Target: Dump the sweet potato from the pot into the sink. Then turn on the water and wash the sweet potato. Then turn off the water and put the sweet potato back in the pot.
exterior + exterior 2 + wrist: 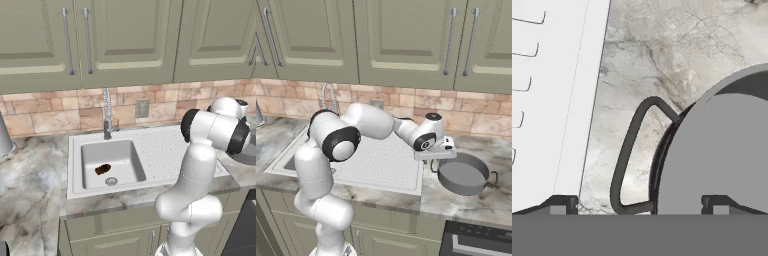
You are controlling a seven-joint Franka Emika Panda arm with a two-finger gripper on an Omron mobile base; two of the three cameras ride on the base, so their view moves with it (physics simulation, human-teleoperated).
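- One sweet potato (103,169) lies in the sink (90,151) in the left base view, on the basin floor just beside the round drain (111,181), toward its far-left side. Judgement: it sits there because the dump step is done.
- No stream falls from the faucet (107,114), which stands upright at the far rim of the basin; the water looks off. The basin holds nothing else that I can make out.
- One pot (462,173) stands upright on the marble counter (491,201) in the right base view, just right of the drainboard (388,162). Its light grey inside is bare: no sweet potato in it.
- The gripper (435,153) hangs at the pot's left rim, over the left handle. Judgement: the pot is set well clear of the basin so that it waits for the potato's return.
- Two dark fingertips (562,204) show at the bottom of the hand view, set wide, one over the drainboard edge, the other over the pot's floor. The loop handle (628,150) lies between them, untouched as far as I can tell: wide open, holding nothing.
- Next move, as I judge it: close on the pot's left handle.
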